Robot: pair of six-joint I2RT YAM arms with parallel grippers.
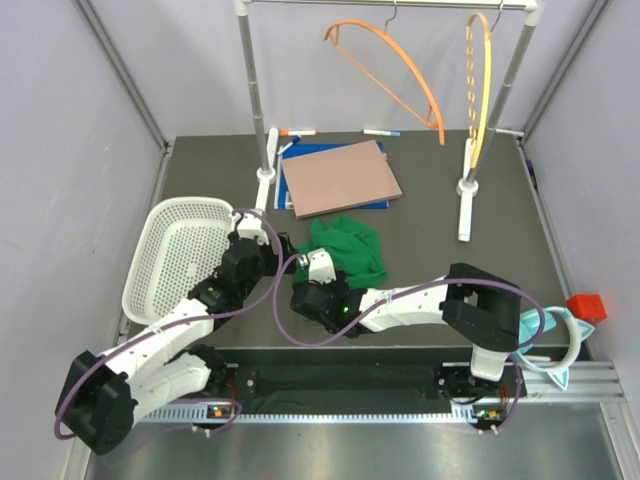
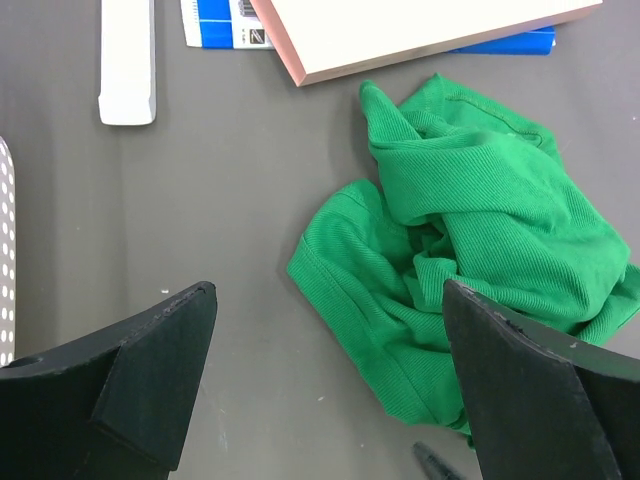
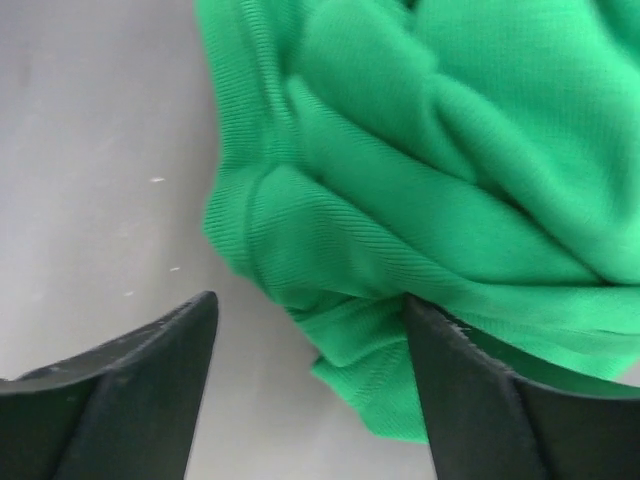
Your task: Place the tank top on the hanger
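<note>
The bright green tank top [image 1: 350, 250] lies crumpled on the dark table in front of a brown board. The orange hanger [image 1: 395, 65] hangs by its hook from the rack rail at the back. My left gripper [image 1: 284, 262] is open just left of the tank top; in the left wrist view the gripper [image 2: 330, 350] hovers over the cloth's [image 2: 470, 230] left edge. My right gripper [image 1: 318, 272] is open low at the garment's near edge; in the right wrist view the gripper [image 3: 310, 330] has a folded hem of the tank top [image 3: 400, 200] between its fingers.
A white mesh basket [image 1: 175, 255] stands at the left. A brown board [image 1: 340, 175] on a blue book lies behind the garment. The clothes rack [image 1: 255, 100] also holds a yellow wavy hanger [image 1: 480, 80]. A red block [image 1: 587, 305] sits at the right edge.
</note>
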